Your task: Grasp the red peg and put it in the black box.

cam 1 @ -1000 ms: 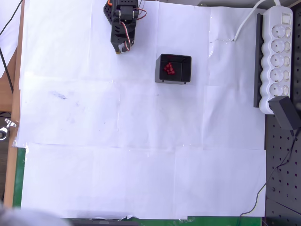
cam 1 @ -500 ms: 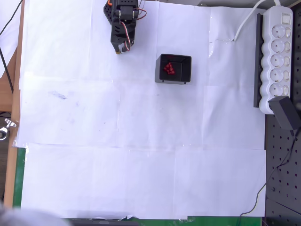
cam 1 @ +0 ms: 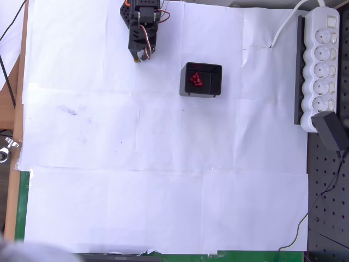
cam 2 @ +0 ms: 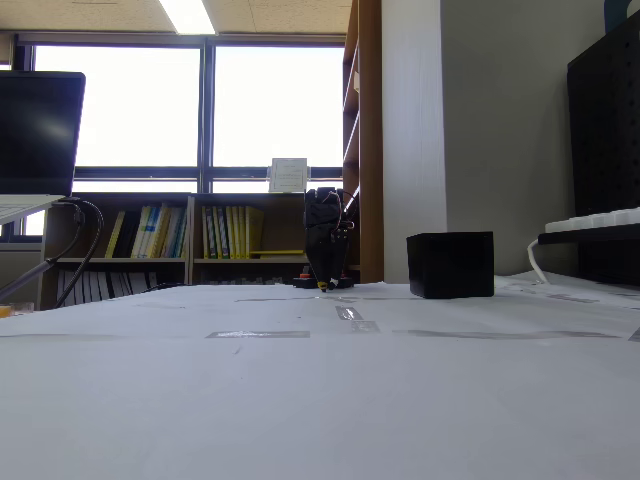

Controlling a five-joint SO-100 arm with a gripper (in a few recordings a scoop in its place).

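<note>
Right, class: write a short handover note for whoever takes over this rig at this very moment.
Gripper: near the paper's top edge in the overhead view, left of the box, tip pointing down, holding nothing visible; jaw state unclear.
Small square black plastic box: on the white paper sheet, apart from the arm.
Tiny dark-red pegs: clustered inside the box.
Done: pegs are in the box.
Left: no peg seen lying loose on the paper.

Bright windows (cam 2: 200, 105) glow above low bookshelves (cam 2: 200, 240) beside a white wall (cam 2: 505, 120).

Red pegs (cam 1: 196, 80) inside black box (cam 1: 185, 87)
</note>
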